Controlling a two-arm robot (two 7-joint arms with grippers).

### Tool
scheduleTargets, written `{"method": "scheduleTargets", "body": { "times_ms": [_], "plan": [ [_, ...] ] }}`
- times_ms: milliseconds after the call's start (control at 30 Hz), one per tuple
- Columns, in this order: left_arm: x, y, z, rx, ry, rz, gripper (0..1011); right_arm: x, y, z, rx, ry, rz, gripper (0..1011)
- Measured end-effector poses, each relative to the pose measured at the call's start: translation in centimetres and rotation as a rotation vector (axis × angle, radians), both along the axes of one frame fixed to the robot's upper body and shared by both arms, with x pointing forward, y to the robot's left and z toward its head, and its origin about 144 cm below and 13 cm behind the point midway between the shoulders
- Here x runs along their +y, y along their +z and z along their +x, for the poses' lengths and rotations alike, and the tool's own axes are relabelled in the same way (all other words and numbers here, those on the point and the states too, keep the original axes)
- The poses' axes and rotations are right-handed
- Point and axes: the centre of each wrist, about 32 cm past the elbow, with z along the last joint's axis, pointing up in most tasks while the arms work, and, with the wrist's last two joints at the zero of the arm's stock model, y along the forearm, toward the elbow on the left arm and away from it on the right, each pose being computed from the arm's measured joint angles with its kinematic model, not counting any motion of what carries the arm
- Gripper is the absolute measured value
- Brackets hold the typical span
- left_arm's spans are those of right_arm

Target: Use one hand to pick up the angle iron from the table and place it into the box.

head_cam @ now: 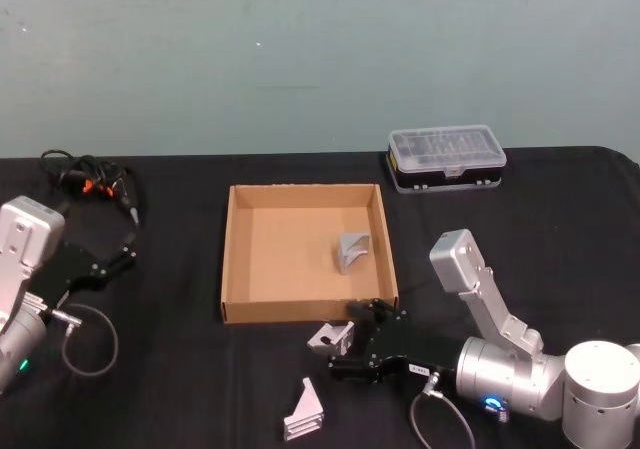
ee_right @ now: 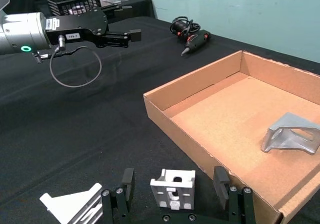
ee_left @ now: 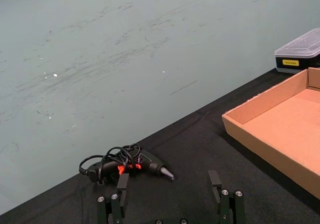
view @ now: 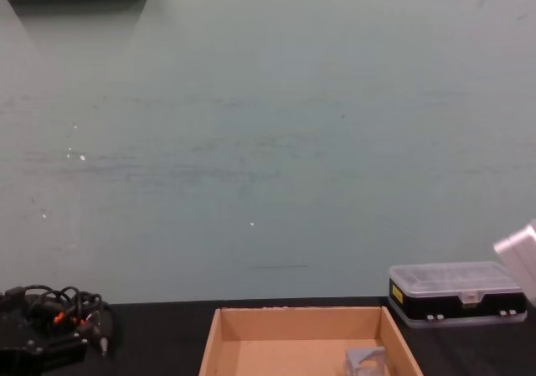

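Now, on the tabletop [head_cam: 180, 369], just outside the near wall of the box [head_cam: 232, 259], the right gripper [head_cam: 350, 341] has its fingers spread either side of the angle iron [ee_right: 173, 186], so the grasp seems in hand, calling next for a squeeze and lift; the left gripper [head_cam: 115, 259] idles far left, fingers spread.

No text can be read anywhere. The case [ee_left: 300, 54] carries a yellow label [ee_left: 290, 62] on its black side, and its dark print is too small to make out. The left end effector [ee_right: 131, 36] bears a small white label [ee_right: 74, 36] with illegible marks. The right end effector [head_cam: 345, 344] has a white tag [head_cam: 420, 370], equally unreadable.
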Motion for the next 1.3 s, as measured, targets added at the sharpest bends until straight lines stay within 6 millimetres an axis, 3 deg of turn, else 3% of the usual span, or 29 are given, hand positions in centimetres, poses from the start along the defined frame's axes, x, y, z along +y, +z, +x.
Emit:
{"method": "scheduleTargets", "body": {
  "times_ms": [1067, 1167, 1300],
  "plan": [
    [0.00, 0.00, 0.00, 0.000, 0.000, 0.000, 1000, 0.37, -0.11, 0.13, 0.008, -0.011, -0.007, 1003],
    [0.00, 0.00, 0.00, 0.000, 0.000, 0.000, 1000, 0.36, -0.11, 0.13, 0.008, -0.011, -0.007, 973],
    [0.00, 0.00, 0.00, 0.000, 0.000, 0.000, 1000, 0.36, -0.11, 0.14, 0.007, -0.011, -0.006, 860]
  ]
}}
